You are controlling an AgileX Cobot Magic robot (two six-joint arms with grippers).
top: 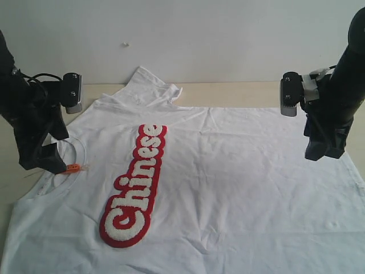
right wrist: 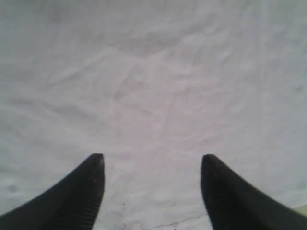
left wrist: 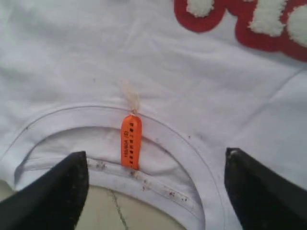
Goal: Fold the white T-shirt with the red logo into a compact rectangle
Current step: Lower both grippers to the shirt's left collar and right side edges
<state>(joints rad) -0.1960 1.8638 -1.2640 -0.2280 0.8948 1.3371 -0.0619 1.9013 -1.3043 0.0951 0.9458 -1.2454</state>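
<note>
On the left of the exterior view, the left arm folded steeply down over the neck end of the white T-shirt [top: 239,171], bringing the left end effector [top: 52,162] low beside the ribbed collar [top: 78,149]. On the right, the right arm slanted down from the upper corner, with the right end effector [top: 322,149] hanging over the shirt's far side panel. Between them, the garment spread face up across the pale bench [top: 239,90], neck toward the left arm, one sleeve [top: 151,85] rumpled up at the far edge near the wall. Across the chest, the red logo [top: 137,182], its fuzzy white letters well apart from both tools and unobstructed. Just inside the collar [left wrist: 192,143], a small orange tag [left wrist: 131,141]. Left end effector [left wrist: 156,154] spread wide, black fingers [left wrist: 67,187] straddling the neck opening with the tag between them, gripping nothing. Right end effector [right wrist: 151,158] likewise spread wide over plain white cloth, nothing clasped. Its tips hang well above the fabric.
</note>
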